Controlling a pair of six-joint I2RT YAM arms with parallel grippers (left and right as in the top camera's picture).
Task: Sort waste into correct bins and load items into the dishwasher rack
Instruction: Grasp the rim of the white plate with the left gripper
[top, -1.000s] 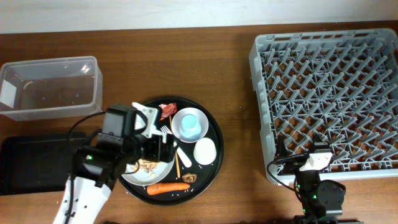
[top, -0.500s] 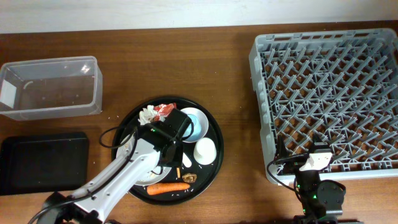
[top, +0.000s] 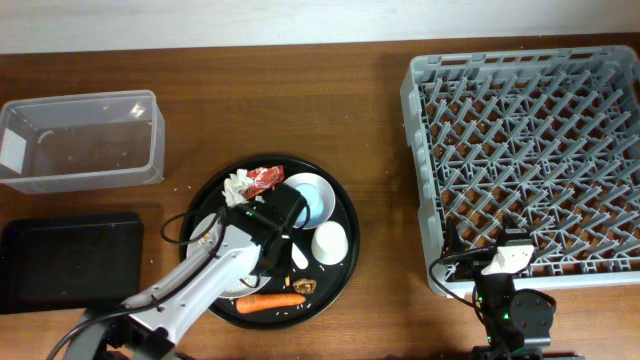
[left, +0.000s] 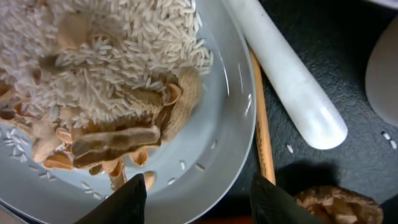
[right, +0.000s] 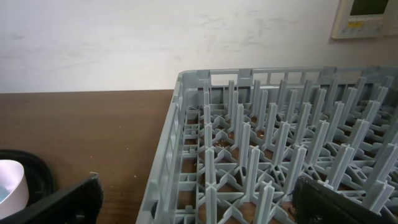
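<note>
My left gripper (top: 272, 238) (left: 199, 202) is open, low over the round black tray (top: 345, 215), its fingers either side of the white plate's rim (left: 233, 143). The plate (top: 205, 232) holds beige rice (left: 106, 56) and brown scraps (left: 118, 146). A wooden chopstick (left: 262, 127) and the white fork's handle (left: 286, 81) lie beside the plate. The carrot (top: 270, 300), a brown scrap (top: 305, 286) (left: 336, 202), a white cup (top: 329, 241), a light blue cup in the white bowl (top: 312, 200), the tissue (top: 238, 185) and the red wrapper (top: 266, 178) are on the tray. My right gripper (right: 202, 205) is open at the grey rack's (top: 530, 160) (right: 273, 155) front edge.
The clear tub (top: 80, 140) stands at the back left. The black bin (top: 70, 262) lies in front of it, left of the tray. A few crumbs lie on the brown table between the tub and the tray. The rack fills the right side.
My left arm has swung in and dropped low over the tray, bringing its gripper close to the plate's right rim. The tissue and wrapper show again. The right arm has not moved.
</note>
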